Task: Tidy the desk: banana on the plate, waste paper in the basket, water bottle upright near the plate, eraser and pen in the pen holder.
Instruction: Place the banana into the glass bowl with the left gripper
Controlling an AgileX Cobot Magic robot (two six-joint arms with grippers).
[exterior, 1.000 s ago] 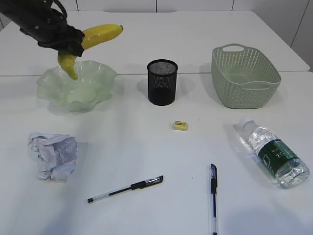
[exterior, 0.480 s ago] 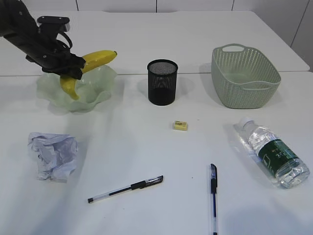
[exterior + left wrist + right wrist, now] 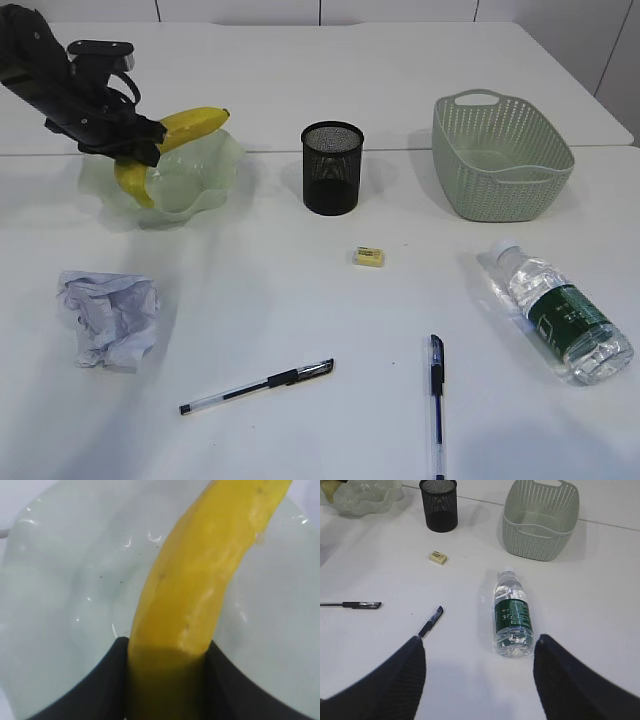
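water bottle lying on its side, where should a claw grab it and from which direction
Grip the clear plastic water bottle across its green-labelled middle, coming from above with the claw fingers straddling its width. It lies flat on the white table, white cap toward the green woven basket, with bare table on both long sides.

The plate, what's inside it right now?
The banana is dipping into the plate, with the left claw shut on it. The plate looks bare around it. The plate's cloudy wall blurs the spot under the banana's low end, so I can't tell if it touches.
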